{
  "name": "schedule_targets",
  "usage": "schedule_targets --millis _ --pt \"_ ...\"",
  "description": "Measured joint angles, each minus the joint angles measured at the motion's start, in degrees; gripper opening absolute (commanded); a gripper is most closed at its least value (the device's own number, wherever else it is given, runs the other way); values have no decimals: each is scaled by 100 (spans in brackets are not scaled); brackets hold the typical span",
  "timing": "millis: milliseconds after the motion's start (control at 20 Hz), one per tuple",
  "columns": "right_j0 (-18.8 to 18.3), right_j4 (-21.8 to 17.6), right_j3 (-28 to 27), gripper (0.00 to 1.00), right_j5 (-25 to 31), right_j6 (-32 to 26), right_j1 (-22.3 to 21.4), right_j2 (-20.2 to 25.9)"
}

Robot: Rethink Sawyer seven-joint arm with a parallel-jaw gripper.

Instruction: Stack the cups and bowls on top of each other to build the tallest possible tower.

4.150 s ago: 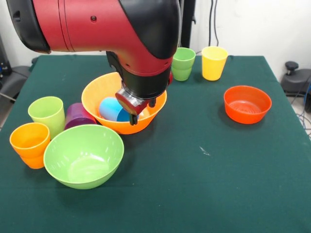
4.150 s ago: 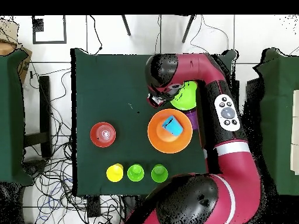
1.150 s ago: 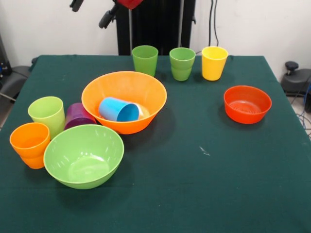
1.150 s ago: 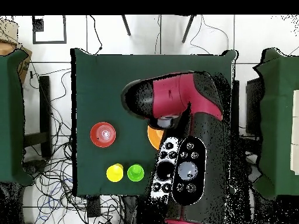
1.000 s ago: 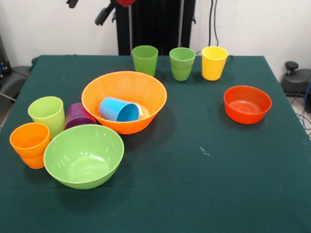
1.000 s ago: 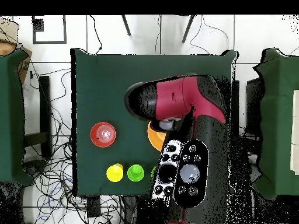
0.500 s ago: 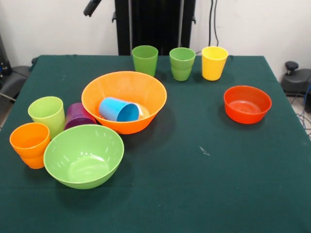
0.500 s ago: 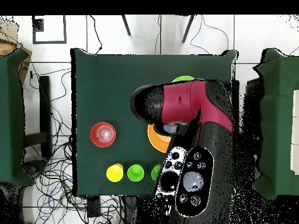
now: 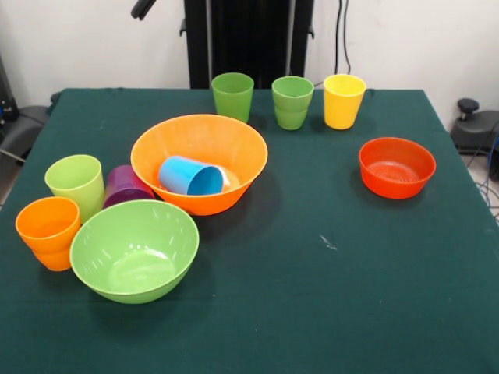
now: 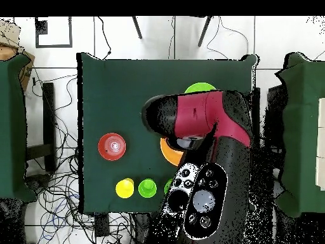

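Observation:
A large orange bowl (image 9: 204,131) stands left of centre, and a blue cup (image 9: 189,176) lies on its side inside it. In front of it is the lime bowl (image 9: 134,249), empty. A lime cup (image 9: 76,184), a purple cup (image 9: 125,187) and an orange cup (image 9: 48,231) crowd together at the left. Along the far edge stand a dark green cup (image 9: 233,96), a green cup (image 9: 292,102) and a yellow cup (image 9: 344,100). The red-orange bowl (image 9: 397,167) sits alone at the right. Only a dark tip of my gripper (image 9: 142,8) shows at the top edge.
In the overhead view the red arm (image 10: 203,124) covers most of the orange bowl (image 10: 166,151) and the lime bowl (image 10: 200,88). The red-orange bowl (image 10: 112,146), yellow cup (image 10: 124,188) and green cup (image 10: 147,187) stay visible there.
The arm has lifted away from the orange bowl and drawn up, leaving the blue cup lying inside. Over the last second the gripper's tip slid left along the top edge.

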Motion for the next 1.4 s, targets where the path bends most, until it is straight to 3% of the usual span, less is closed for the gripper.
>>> schedule_targets --millis 950,1400 --pt "323 370 91 100 -56 113 416 -331" --pt "407 377 398 100 -884 317 908 -402"
